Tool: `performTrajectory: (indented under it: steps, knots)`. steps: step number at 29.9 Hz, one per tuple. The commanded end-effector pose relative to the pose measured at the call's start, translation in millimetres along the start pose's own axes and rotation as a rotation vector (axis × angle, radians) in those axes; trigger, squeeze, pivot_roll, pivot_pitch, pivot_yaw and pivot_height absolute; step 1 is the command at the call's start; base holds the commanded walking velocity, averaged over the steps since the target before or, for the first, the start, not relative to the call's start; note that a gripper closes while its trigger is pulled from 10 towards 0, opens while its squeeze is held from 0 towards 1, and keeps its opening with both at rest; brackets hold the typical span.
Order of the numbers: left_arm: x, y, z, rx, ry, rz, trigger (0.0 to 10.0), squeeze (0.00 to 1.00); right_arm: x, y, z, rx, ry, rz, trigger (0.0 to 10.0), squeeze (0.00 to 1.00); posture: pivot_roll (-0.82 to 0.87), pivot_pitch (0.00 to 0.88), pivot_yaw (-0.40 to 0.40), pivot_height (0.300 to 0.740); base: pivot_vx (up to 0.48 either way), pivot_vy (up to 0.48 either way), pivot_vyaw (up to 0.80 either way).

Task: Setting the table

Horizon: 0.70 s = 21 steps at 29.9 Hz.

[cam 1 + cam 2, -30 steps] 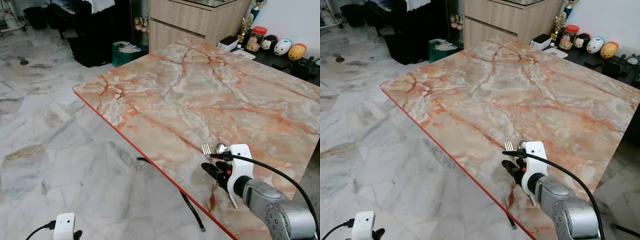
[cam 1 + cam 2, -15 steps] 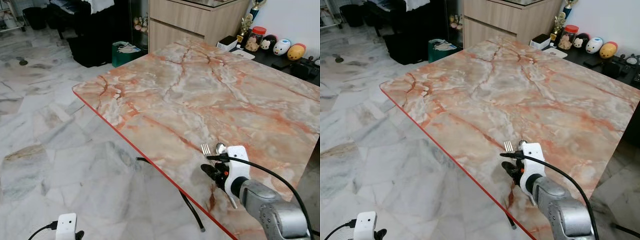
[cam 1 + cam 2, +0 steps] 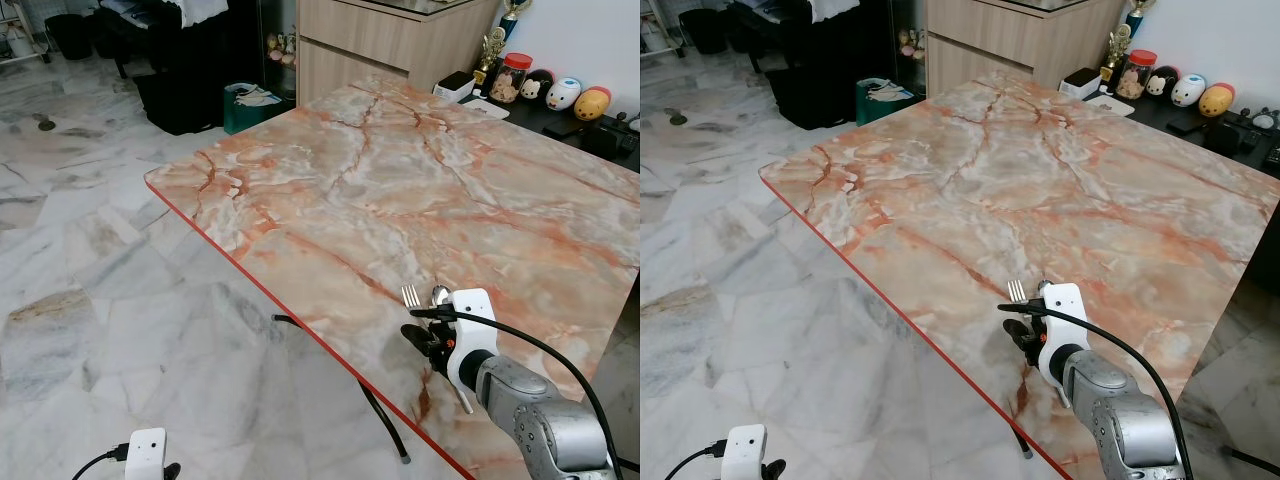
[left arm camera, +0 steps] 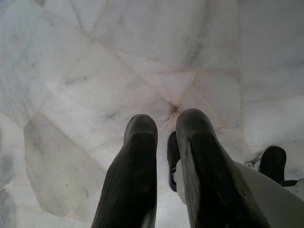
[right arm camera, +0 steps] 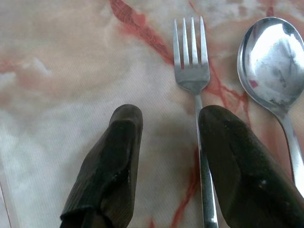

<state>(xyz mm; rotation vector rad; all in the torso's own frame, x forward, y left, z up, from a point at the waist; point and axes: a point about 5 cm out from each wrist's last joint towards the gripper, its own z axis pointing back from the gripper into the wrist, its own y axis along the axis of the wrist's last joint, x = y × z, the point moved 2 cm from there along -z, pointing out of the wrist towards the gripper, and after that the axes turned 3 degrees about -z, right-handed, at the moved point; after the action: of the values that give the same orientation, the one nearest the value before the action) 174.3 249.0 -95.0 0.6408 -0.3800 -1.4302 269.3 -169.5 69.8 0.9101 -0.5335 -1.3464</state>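
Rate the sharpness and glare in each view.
Eye views: evenly lit, sharp table. Right wrist view: crisp fork, bright glare on the spoon bowl, fingers slightly soft. Left wrist view: dim, floor soft.

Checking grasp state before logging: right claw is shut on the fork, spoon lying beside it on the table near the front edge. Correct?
Not quite. The right claw is open and holds nothing; the fork lies flat on the table, its handle beside one finger. The right wrist view shows it. The spoon does lie beside the fork, near the front edge.
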Motion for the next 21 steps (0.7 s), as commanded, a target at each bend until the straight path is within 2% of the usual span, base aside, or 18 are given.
performTrajectory:
  steps: [1,5,8,16,18,21]
  knots:
    - [-0.3,-9,2.0,-0.033,0.0,-0.009,10.0,0.0,0.6,-1,-0.8,-0.003,-0.004,0.001,10.0,0.0,-0.04,0.0,-0.048,0.74,0.0,0.0,0.0]
    - [-2.1,-10,2.4,-0.033,0.001,-0.009,10.0,0.0,0.9,0,-0.5,0.002,-0.005,0.001,10.0,0.0,-0.04,0.0,-0.048,0.74,0.0,0.0,0.0]
    - [-20.0,-13,5.3,-0.039,0.017,0.001,10.0,0.0,4.3,-1,-2.5,0.001,-0.024,0.016,10.0,0.0,-0.04,0.0,-0.049,0.74,0.0,0.0,0.0]
    - [-10.1,-4,1.5,-0.023,0.007,-0.003,10.0,0.0,4.7,0,-4.9,0.012,-0.032,0.009,10.0,0.0,-0.04,0.0,-0.048,0.74,0.0,0.0,0.0]
    - [-11.1,-2,1.3,-0.018,0.007,-0.003,10.0,0.0,4.8,0,-5.6,0.013,-0.033,0.008,10.0,0.0,-0.04,0.0,-0.048,0.74,0.0,0.0,0.0]
    - [-22.5,1,2.2,-0.01,0.016,-0.001,10.0,0.0,5.3,-1,-6.8,0.013,-0.037,0.007,10.0,0.0,-0.04,0.0,-0.047,0.74,0.0,0.0,0.0]
